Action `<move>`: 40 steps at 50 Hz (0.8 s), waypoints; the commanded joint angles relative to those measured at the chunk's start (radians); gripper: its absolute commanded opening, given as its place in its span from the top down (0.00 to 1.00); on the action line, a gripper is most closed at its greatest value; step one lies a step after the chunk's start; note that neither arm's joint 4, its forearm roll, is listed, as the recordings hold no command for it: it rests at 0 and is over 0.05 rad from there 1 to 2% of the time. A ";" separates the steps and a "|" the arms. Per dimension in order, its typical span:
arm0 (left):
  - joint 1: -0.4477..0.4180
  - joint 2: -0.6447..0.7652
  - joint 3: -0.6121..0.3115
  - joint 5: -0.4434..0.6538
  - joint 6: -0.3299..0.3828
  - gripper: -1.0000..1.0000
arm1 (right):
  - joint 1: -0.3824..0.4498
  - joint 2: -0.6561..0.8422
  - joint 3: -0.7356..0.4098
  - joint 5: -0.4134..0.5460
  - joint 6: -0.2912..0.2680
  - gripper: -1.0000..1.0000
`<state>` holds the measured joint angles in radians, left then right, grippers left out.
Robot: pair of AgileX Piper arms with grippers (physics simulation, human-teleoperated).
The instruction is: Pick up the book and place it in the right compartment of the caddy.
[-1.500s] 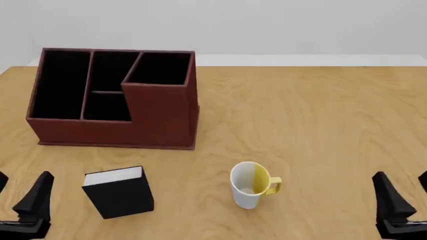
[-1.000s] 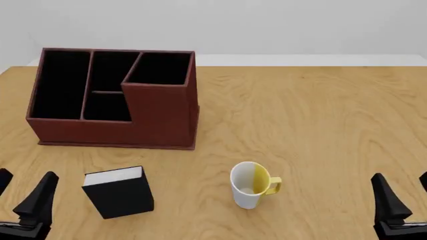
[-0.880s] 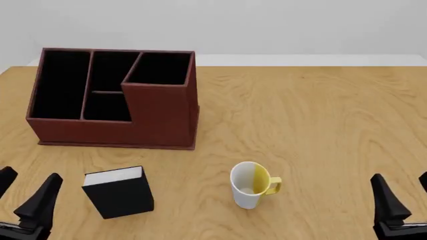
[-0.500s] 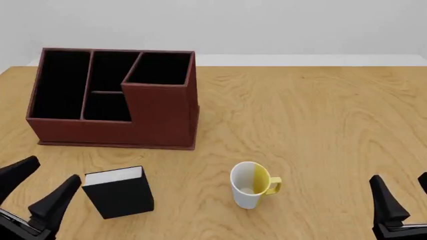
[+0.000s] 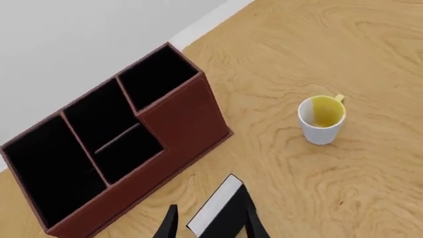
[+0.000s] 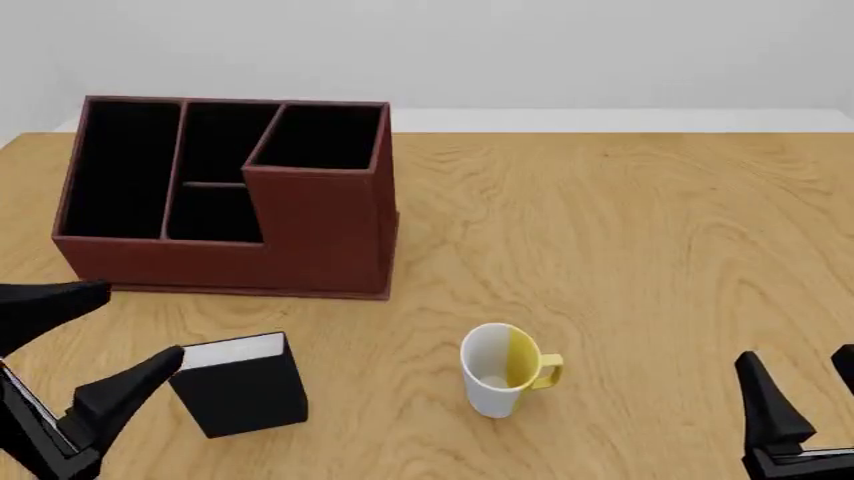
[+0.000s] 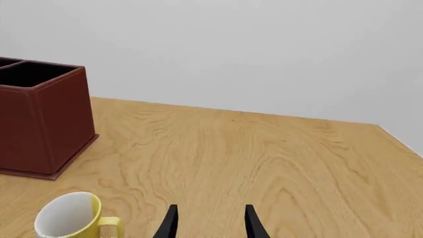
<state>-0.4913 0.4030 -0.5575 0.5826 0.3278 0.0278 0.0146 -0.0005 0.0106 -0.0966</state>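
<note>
The small thick black hardcover book (image 6: 240,386) with a white page edge stands upright on the light wooden table (image 6: 627,250), at about seven o'clock in the front view. The large reddish-brown leather-look caddy (image 6: 227,195) with a black interior stands beyond it, toward eleven o'clock, well apart from it. Its taller square right compartment (image 6: 320,137) holds nothing visible. A white mug (image 6: 497,370) with a yellow inside and yellow handle stands upright at the book's three o'clock, near but not touching.

The left gripper (image 6: 87,335) sits at the book's nine o'clock with its black fingers spread wide; the nearer fingertip lies just beside the book's white edge, and contact cannot be judged. The left wrist view shows the book (image 5: 218,208) between the fingers.

The right gripper (image 6: 807,400) sits low at four o'clock, well apart from the mug, its fingers parted and holding nothing.
</note>
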 commanded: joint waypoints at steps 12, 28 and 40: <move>-0.112 0.257 -0.121 0.161 0.022 0.00 | -0.003 0.012 0.000 -0.005 -0.009 0.00; -0.065 0.326 -0.133 0.161 0.105 0.00 | -0.001 0.016 0.000 -0.004 -0.011 0.00; -0.017 0.383 -0.118 0.113 0.169 0.00 | -0.002 0.023 0.000 -0.008 -0.010 0.00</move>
<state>-0.5331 0.7405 -0.6777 0.7183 0.4579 0.0263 0.0315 -0.0003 0.0060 -0.1069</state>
